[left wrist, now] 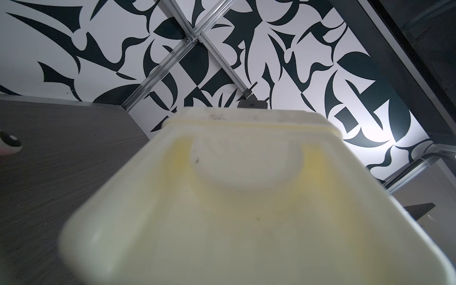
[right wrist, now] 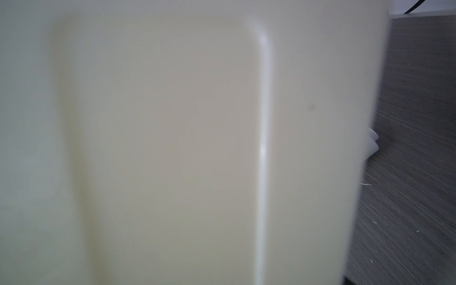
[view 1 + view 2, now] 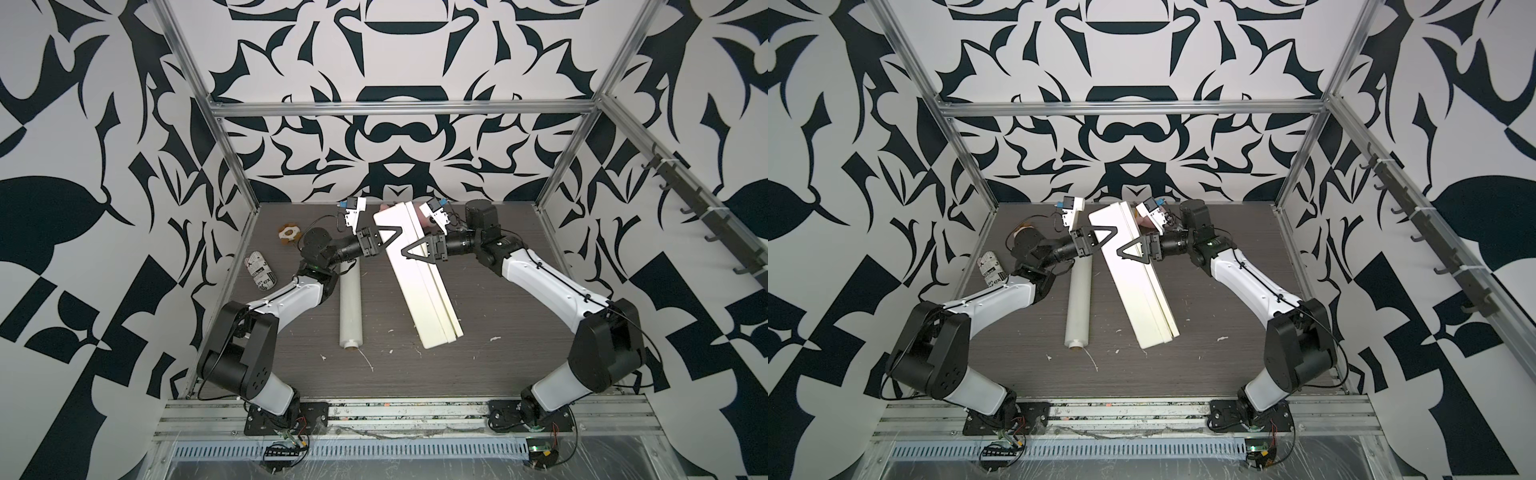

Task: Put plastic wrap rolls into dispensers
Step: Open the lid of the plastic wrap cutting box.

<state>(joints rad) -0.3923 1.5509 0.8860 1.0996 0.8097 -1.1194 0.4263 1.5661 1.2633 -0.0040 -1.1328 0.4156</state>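
A narrow lane ran between the roll [image 3: 350,307] and the dispenser [image 3: 419,286] (wider toward the near edge). Bare tabletop [image 3: 498,332] lay open right of the dispenser and in front of both. A newsprint cylinder [image 3: 261,272] crowded the left edge.

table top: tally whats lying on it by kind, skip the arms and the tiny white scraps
plastic wrap roll: 1
dispenser: 1
newsprint-patterned cylinder: 1
brown-and-white flower-shaped piece: 1
pink thing, mostly hidden behind the dispenser: 1
total: 5
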